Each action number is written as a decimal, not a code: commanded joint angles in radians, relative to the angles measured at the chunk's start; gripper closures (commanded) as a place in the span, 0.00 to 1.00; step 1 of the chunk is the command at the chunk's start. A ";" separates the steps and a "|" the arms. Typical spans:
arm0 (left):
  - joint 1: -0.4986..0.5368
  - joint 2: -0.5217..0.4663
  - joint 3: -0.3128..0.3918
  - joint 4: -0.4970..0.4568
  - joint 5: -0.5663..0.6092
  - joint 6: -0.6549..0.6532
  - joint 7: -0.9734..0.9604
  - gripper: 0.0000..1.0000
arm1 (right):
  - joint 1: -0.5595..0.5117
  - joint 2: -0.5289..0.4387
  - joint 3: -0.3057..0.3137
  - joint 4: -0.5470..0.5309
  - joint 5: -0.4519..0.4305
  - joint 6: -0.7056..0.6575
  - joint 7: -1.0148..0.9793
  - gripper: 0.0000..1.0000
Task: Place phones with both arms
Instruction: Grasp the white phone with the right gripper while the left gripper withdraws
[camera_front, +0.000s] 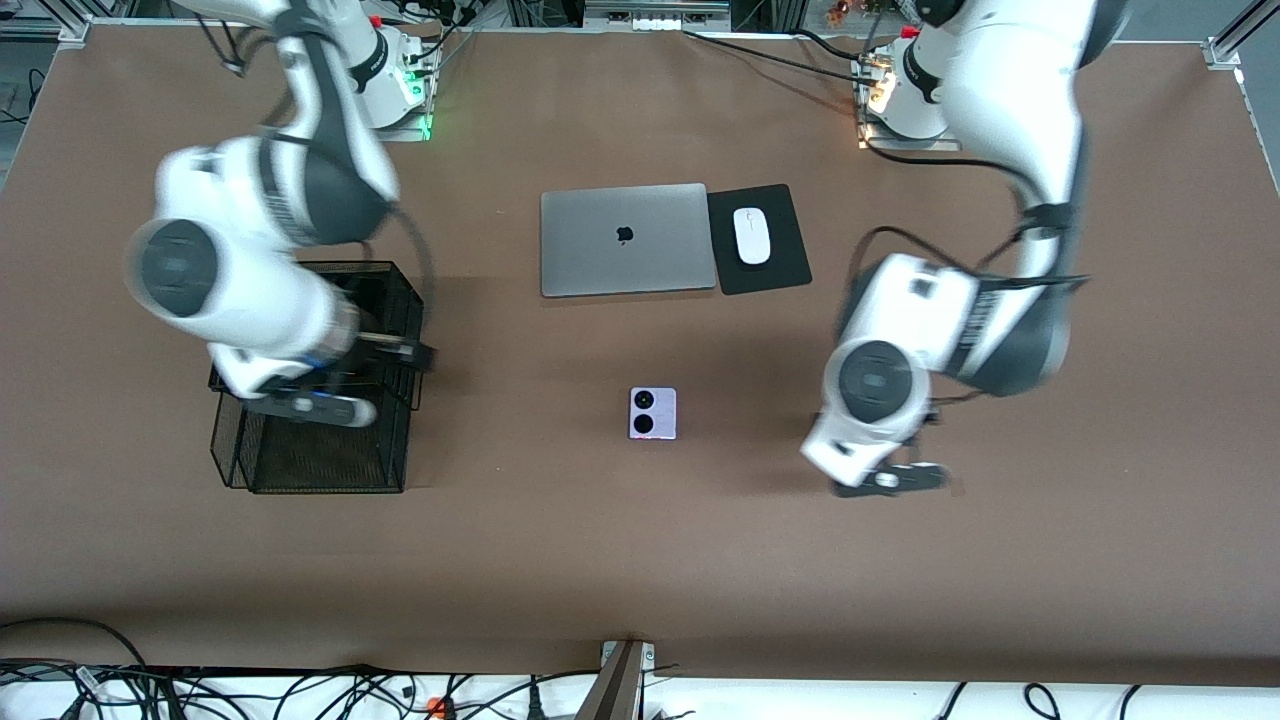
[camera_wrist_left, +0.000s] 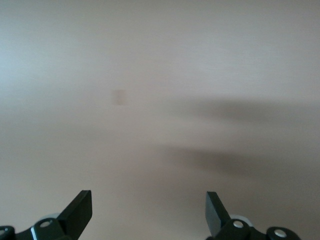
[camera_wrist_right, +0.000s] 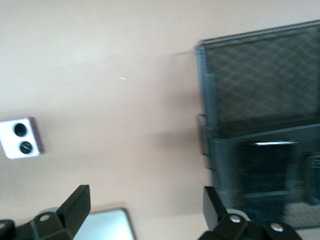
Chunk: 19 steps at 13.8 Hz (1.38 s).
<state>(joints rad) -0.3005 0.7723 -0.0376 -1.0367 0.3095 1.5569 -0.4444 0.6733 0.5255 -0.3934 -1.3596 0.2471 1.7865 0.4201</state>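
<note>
Here the left claw (camera_wrist_left: 149, 212) stood spread wide with nothing between its fingers (camera_wrist_left: 80, 210), hanging over bare brown bench (camera_front: 1000, 560) toward the left arm's end, and its wrist view showed only blurred bench surface and soft shadows. The right claw (camera_wrist_right: 145, 212) was likewise spread and empty, hanging at the black wire basket (camera_front: 310, 450) at the right arm's end of the bench; in the right wrist view a dark flat thing lay inside the basket (camera_wrist_right: 260, 165), but whether it was a phone could not be told. Out from the claws, the small lilac-white flip phone (camera_front: 653, 413) lay flat on the bench about midway between the two arms, its two black lenses facing up, well apart from both claws and from the basket; it showed in the right wrist view too (camera_wrist_right: 21, 138). Farther from the front camera than that phone, the closed grey laptop (camera_front: 628, 240) lay flat, and just beside it, toward the left arm's end, a white mouse (camera_front: 752, 236) sat on a black pad (camera_front: 785, 270). Both white arms (camera_front: 960, 320) reached in from their bases, the right one (camera_front: 250, 290) bent over the basket.
</note>
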 joint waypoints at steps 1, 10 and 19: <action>0.055 -0.085 -0.007 -0.034 0.081 -0.096 0.154 0.00 | 0.078 0.135 -0.005 0.128 0.020 0.081 0.138 0.00; 0.291 -0.363 -0.021 -0.126 -0.160 -0.236 0.575 0.00 | 0.247 0.415 0.079 0.131 0.014 0.591 0.379 0.00; 0.314 -0.576 -0.074 -0.360 -0.225 -0.196 0.598 0.00 | 0.304 0.510 0.077 0.131 0.009 0.725 0.399 0.00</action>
<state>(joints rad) 0.0138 0.2835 -0.0776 -1.2721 0.1035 1.3144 0.1558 0.9652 1.0024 -0.3053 -1.2619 0.2517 2.4860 0.8056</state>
